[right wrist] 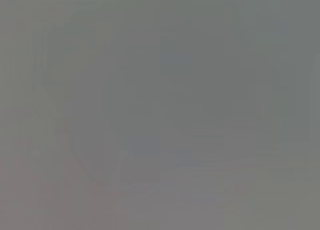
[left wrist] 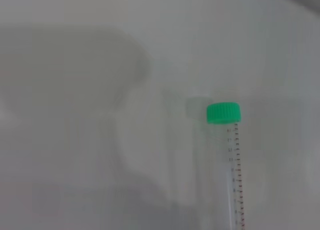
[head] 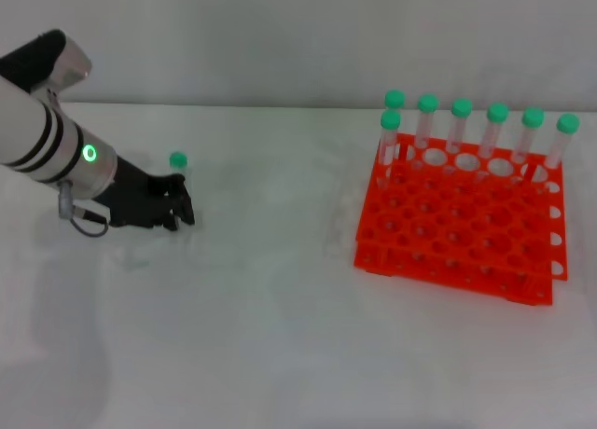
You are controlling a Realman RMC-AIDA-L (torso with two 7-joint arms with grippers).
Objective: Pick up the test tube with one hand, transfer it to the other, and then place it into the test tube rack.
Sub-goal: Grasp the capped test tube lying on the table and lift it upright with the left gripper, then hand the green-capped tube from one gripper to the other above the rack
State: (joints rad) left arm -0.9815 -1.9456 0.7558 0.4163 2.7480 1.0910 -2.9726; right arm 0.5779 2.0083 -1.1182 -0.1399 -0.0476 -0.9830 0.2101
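Pickup step: left gripper [head: 177,210] low on the counter [head: 280,336] at 9 o'clock, fingers closed on the test tube [head: 178,160]; next, lift toward the rack [head: 462,224] at 3 o'clock.

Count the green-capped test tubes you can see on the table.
8: six stand along the back of the test tube rack, one slightly ahead at its left; one test tube at the left gripper.
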